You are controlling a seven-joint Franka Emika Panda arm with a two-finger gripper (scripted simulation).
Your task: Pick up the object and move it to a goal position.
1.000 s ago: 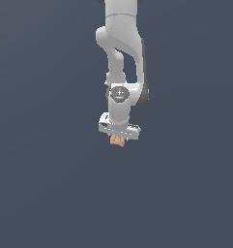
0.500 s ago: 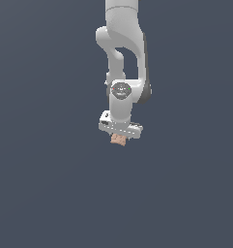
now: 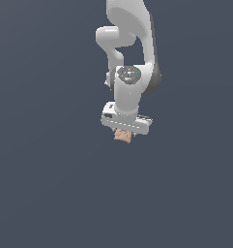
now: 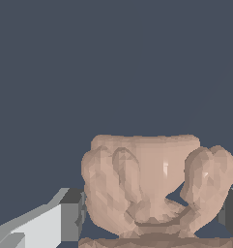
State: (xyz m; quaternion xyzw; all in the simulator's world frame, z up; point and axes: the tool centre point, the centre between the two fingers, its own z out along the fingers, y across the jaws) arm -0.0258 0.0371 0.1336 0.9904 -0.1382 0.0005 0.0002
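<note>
Two grey finger pads press the tan-pink lumpy block from either side. Widely set, the white gripper holds it. No writing is legible.

A: What lies around the white two-fingered gripper?
B: Plain dark grey-blue ground on every side in the exterior view; no other thing stands near it.

A: And between its fingers?
B: Taken up. In the wrist view the lumpy tan-pink block fills the gap, touching the dark finger pads.
</note>
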